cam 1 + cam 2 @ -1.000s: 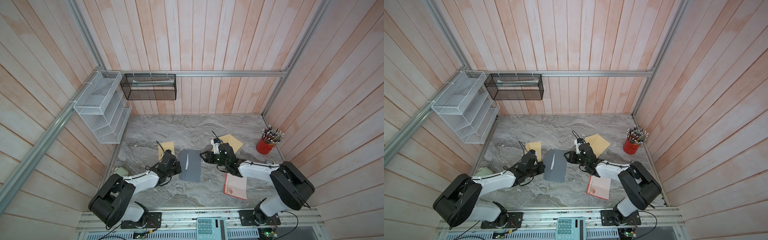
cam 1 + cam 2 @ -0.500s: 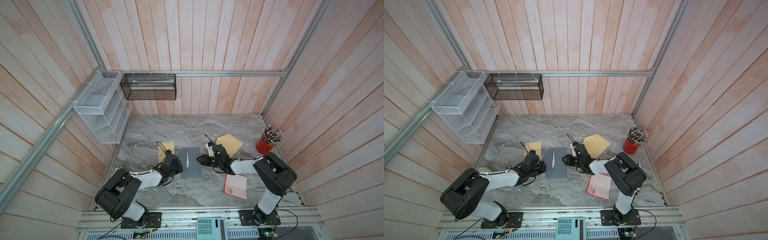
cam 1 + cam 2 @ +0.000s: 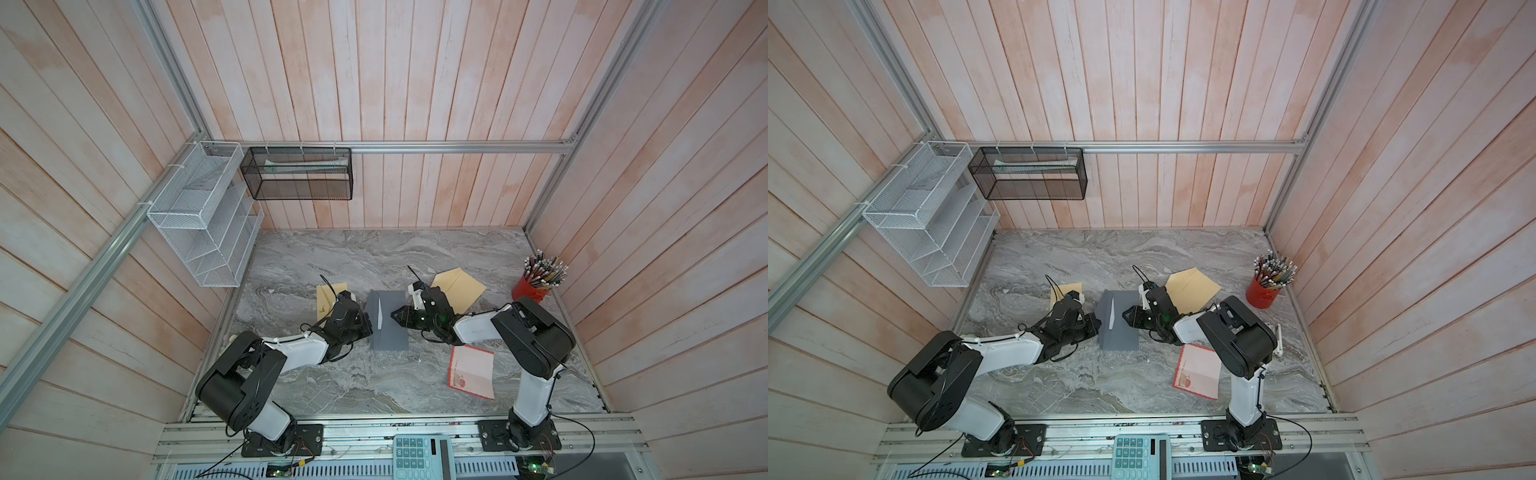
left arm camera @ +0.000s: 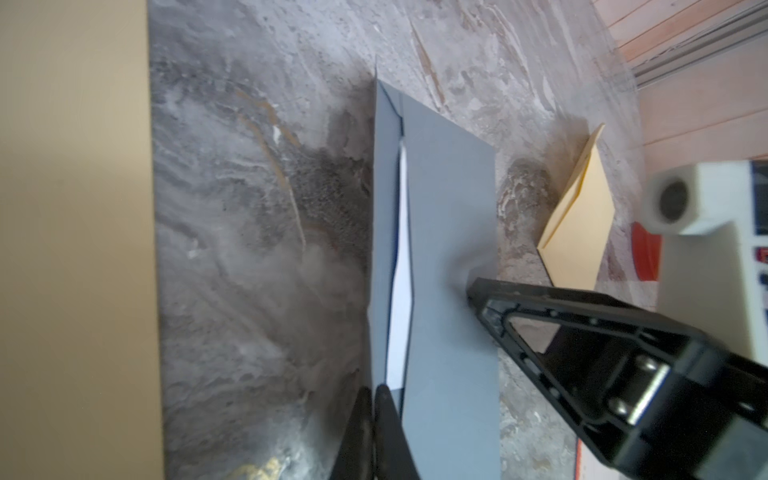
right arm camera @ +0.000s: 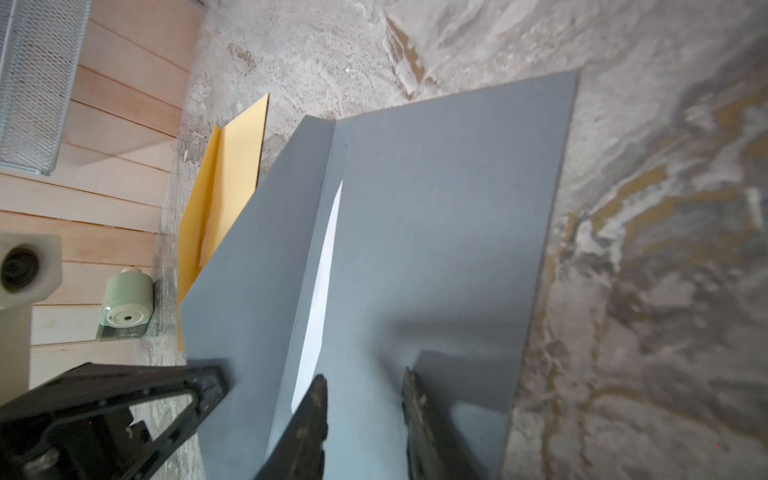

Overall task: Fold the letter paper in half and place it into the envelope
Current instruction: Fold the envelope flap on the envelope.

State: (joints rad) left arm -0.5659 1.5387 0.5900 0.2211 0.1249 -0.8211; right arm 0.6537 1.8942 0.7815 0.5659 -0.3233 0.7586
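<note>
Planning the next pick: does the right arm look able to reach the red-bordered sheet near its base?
Probably yes: the red-bordered sheet lies flat and uncovered beside the right arm. The right end effector is over the grey envelope, so it would have to pull back first.

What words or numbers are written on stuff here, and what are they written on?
"dingo": my best guess at the small, blurred word on the base of the green pencil sharpener.
Calculator: its key marks are too small to read.
Pink-edged paper: its red print is too small to read.
Grey envelope: no writing shows on it.
</note>
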